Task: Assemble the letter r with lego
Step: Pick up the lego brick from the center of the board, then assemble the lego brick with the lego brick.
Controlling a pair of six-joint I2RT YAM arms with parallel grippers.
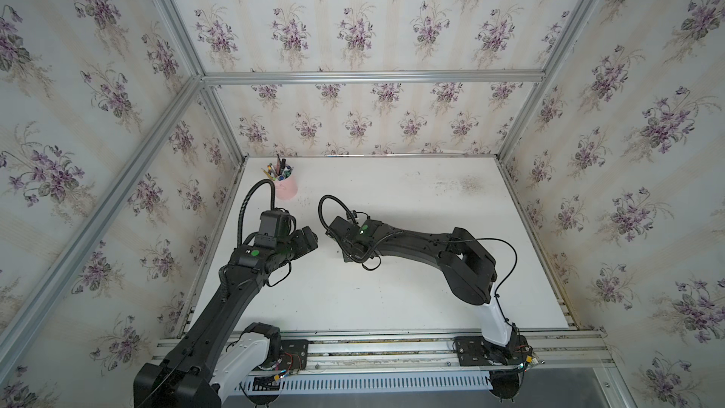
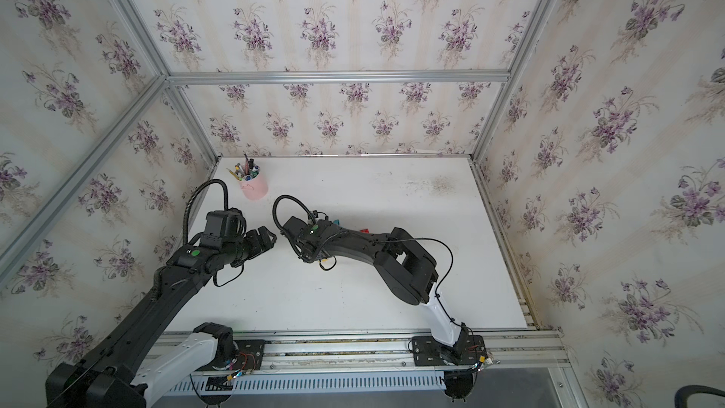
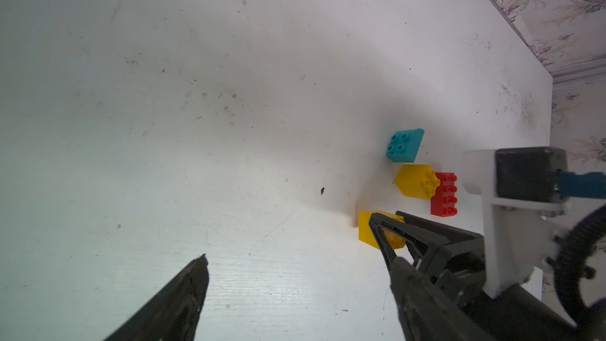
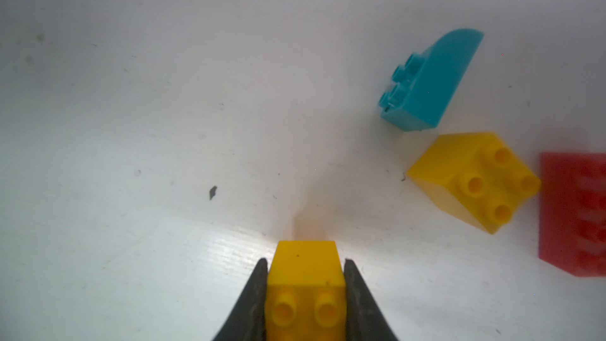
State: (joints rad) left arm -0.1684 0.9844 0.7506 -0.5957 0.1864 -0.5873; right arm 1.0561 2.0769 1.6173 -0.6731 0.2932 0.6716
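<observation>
Pinching one yellow brick

In a top view the left claw hangs near the right arm's wrist. From the left wrist, its dark fingers gape wide over the scuffed white table. From the right wrist, the right claw clamps a glossy studded yellow brick. Beyond its tips, off to one side, lie a curved teal brick, a second yellow brick and a red brick just beside it.

Bricks on table, pen cup behind
</observation>
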